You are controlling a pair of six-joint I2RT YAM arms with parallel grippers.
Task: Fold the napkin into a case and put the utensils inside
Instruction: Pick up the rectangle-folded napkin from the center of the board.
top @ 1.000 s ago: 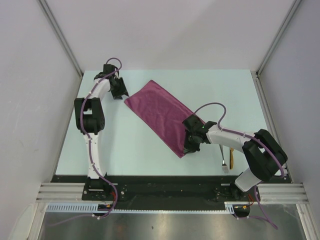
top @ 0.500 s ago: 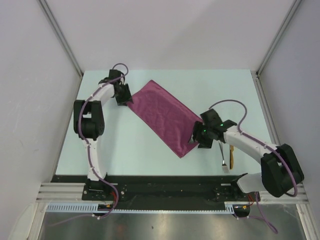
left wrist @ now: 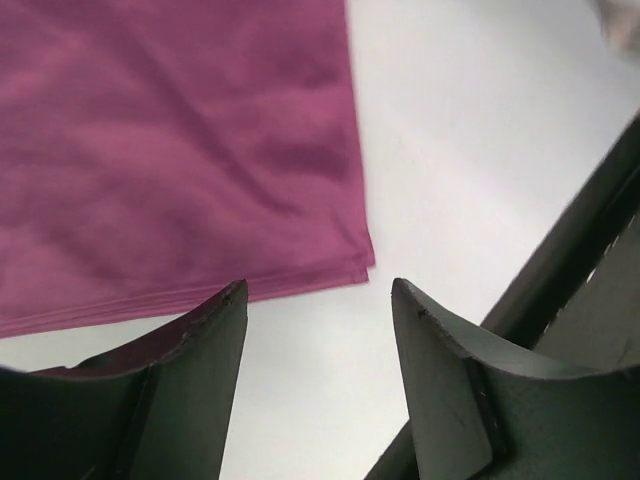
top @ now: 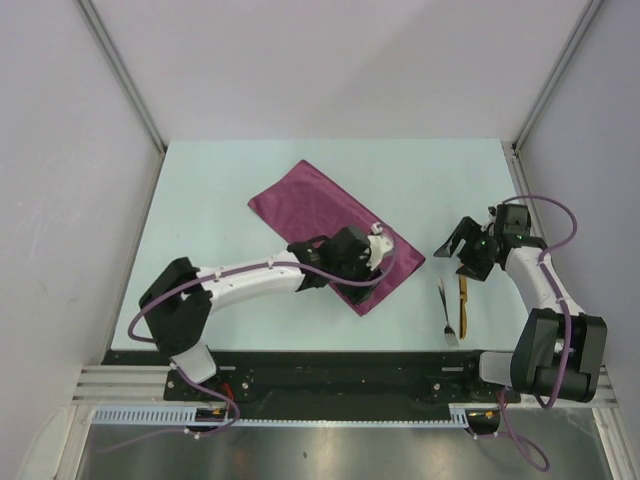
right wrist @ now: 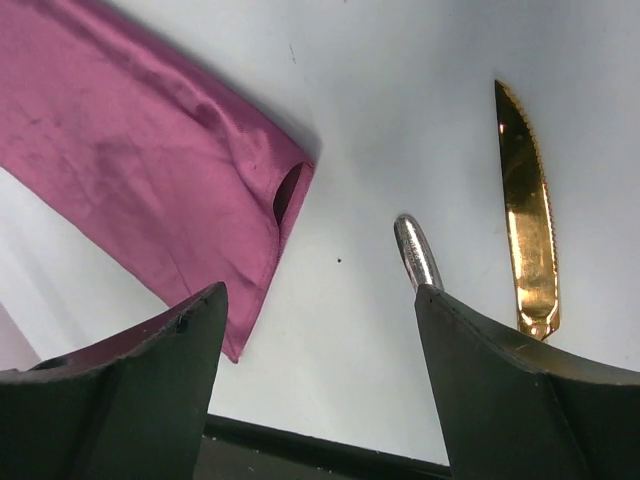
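Observation:
The napkin (top: pixel 320 215) lies folded into a long plum-magenta oblong, set diagonally on the table. In the right wrist view its near end (right wrist: pixel 150 170) shows a small open pocket mouth. The utensils lie outside it on the right: a silver piece (top: pixel 447 315) (right wrist: pixel 415 250) and a golden serrated knife (top: pixel 462 300) (right wrist: pixel 525 215). My left gripper (top: pixel 372 262) (left wrist: pixel 318 292) hovers open over the napkin's near right end, where its layered corner (left wrist: pixel 362 262) shows. My right gripper (top: pixel 455 257) (right wrist: pixel 320 300) stands open between napkin and utensils, holding nothing.
The pale table (top: pixel 220 180) is walled by grey panels at the left, back and right. A black rail (top: pixel 330 365) runs along its near edge. My left arm (top: pixel 250 280) stretches low across the table's near half.
My right gripper let go of the napkin's near end, opened and drew back to the right. My left arm swung from the far left corner across to that same end, its jaws wider.

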